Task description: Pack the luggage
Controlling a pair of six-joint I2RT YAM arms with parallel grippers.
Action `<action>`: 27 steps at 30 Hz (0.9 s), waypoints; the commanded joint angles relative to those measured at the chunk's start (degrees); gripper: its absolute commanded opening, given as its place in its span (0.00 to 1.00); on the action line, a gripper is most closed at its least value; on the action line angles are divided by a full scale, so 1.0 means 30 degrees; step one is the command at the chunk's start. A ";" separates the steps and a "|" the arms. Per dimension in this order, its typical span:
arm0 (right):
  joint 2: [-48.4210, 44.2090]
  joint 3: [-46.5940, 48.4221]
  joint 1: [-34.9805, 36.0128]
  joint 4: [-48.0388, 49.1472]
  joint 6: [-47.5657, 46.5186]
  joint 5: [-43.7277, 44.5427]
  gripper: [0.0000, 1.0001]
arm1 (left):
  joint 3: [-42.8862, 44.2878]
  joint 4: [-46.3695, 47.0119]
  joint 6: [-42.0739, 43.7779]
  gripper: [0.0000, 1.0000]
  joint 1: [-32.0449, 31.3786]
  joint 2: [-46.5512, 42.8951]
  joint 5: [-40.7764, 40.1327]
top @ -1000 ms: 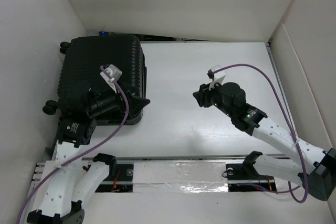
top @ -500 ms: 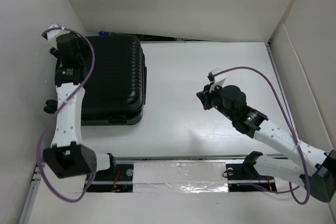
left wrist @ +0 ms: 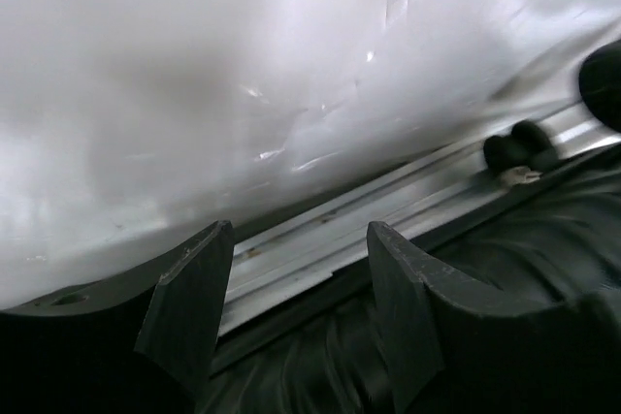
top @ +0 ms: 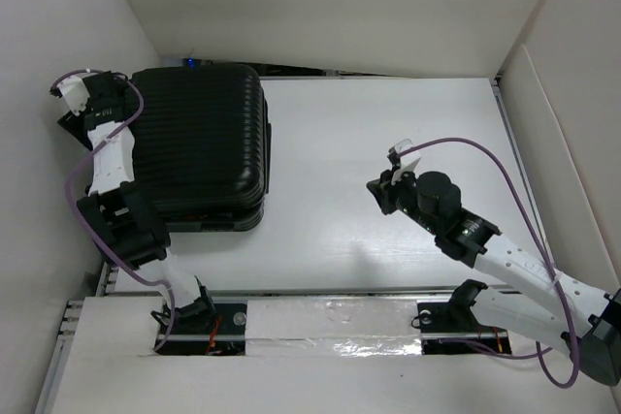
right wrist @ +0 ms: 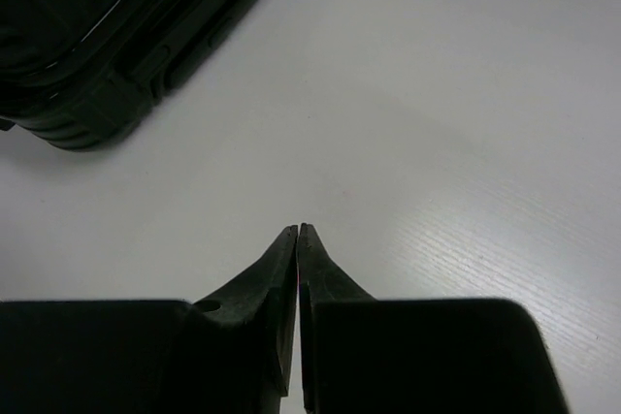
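Note:
The luggage (top: 199,147) is a black ribbed suitcase lying flat and closed at the back left of the table. My left gripper (top: 76,115) is at its far left edge, close to the side wall. In the left wrist view the gripper (left wrist: 299,232) is open and empty, with the black shell (left wrist: 543,239) beneath and two small caster wheels (left wrist: 519,147) ahead. My right gripper (top: 375,187) is shut and empty over the middle of the table, well right of the suitcase. In the right wrist view the gripper (right wrist: 298,230) points at bare table, with a suitcase corner (right wrist: 97,36) at the upper left.
White walls enclose the table on the left (top: 49,46), back and right. A metal rail (left wrist: 320,239) runs between the left wall and the suitcase. A taped strip (top: 330,322) lies along the near edge by the arm bases.
My left arm has swung from over the suitcase's front right corner down and across to its far left side by the wall. My right gripper has drifted slightly nearer and has closed.

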 commanded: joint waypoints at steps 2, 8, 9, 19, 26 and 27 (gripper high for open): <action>-0.0206 -0.0025 0.0153 0.1554 -0.0315 -0.0534 0.11 | -0.0115 -0.0459 0.0566 0.53 -0.0104 0.0911 -0.0983; -0.0352 -0.0201 0.0153 0.1672 -0.0110 0.0284 0.15 | -0.2515 -0.0813 -0.0488 0.48 -0.1276 0.1239 0.1996; -0.0382 -0.0172 0.0153 0.1526 -0.0052 0.0461 0.15 | -0.3591 -0.0233 -0.0897 0.48 -0.1595 0.0975 0.2879; -0.0732 0.0678 -0.2330 -0.0848 0.0504 0.1256 0.24 | -0.7146 0.2348 -0.3799 0.46 -0.8651 -0.1927 1.0354; -0.0763 0.0034 -0.3831 -0.0907 0.0710 -0.0299 0.36 | -0.6827 0.3085 -0.5092 0.49 -1.1676 -0.5172 1.2471; -0.0850 -0.0025 -0.3831 -0.0849 0.0740 -0.0270 0.36 | -0.6651 0.2968 -0.4685 0.50 -1.1473 -0.5644 1.2323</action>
